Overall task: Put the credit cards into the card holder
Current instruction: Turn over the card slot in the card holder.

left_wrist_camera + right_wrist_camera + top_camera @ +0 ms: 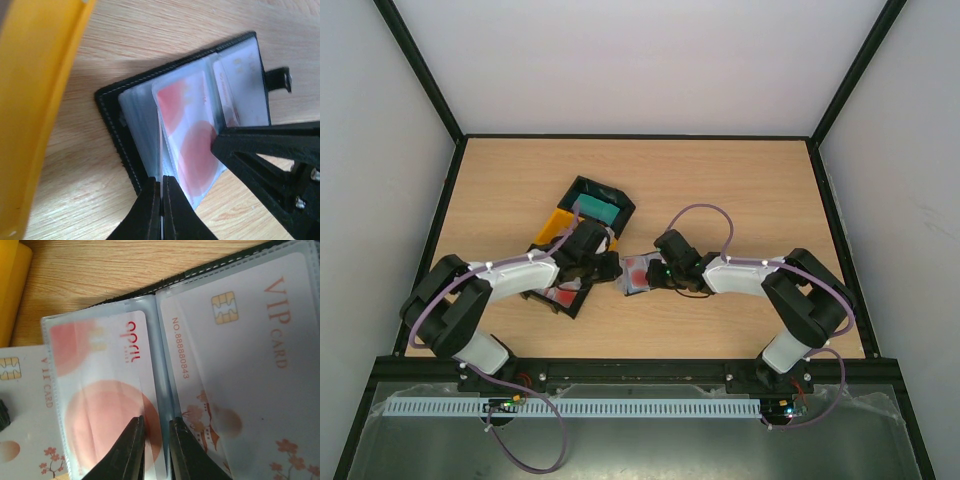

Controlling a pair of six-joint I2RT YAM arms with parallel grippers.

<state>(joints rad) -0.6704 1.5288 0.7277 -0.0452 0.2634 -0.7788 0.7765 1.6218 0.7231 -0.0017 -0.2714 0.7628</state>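
2 tools work the open card holder (636, 275), middle of the bench (520, 170) toward its near edge. Your left tool (161, 187) is clamped tight on a VIP card (137, 127), and your right tool (156, 440) looks pinched on the red card (100, 405). You seem mid-insertion, so next slide it squarely home.

The blurred yellow tray (35, 100), card holder (162, 335) and VIP card (245, 365) are cut off.

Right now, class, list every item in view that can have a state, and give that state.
card holder, lying open.
red-and-white card, inside a clear sleeve.
VIP card, sleeved on the facing page.
teal box, in the black organizer.
left gripper, shut on a loose VIP card.
right gripper, nearly closed on the red-and-white card's sleeve.
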